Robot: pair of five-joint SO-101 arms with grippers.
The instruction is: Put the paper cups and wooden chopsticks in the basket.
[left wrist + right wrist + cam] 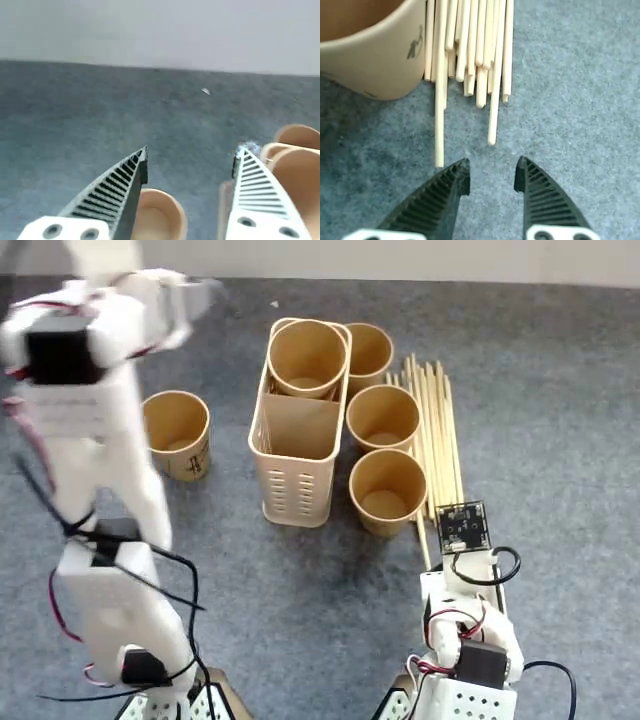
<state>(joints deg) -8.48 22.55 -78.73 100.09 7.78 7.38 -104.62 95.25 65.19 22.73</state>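
A tan slotted basket (pixel 296 455) stands mid-table with one paper cup (pixel 307 358) in its far compartment. Three more cups (pixel 383 418) line its right side, and another cup (pixel 177 432) stands to its left. A bundle of wooden chopsticks (pixel 436 425) lies right of the cups. My left gripper (pixel 192 160) is open and empty, held high over the left cup (pixel 161 219). My right gripper (pixel 492 172) is open just short of the chopsticks' (pixel 470 50) near ends, beside the nearest cup (pixel 370 50).
Grey carpet covers the table. The left arm (pixel 95 430) rises tall over the left side. The right arm's base (pixel 465 650) sits at the front right. Bare carpet lies in front of the basket and right of the chopsticks.
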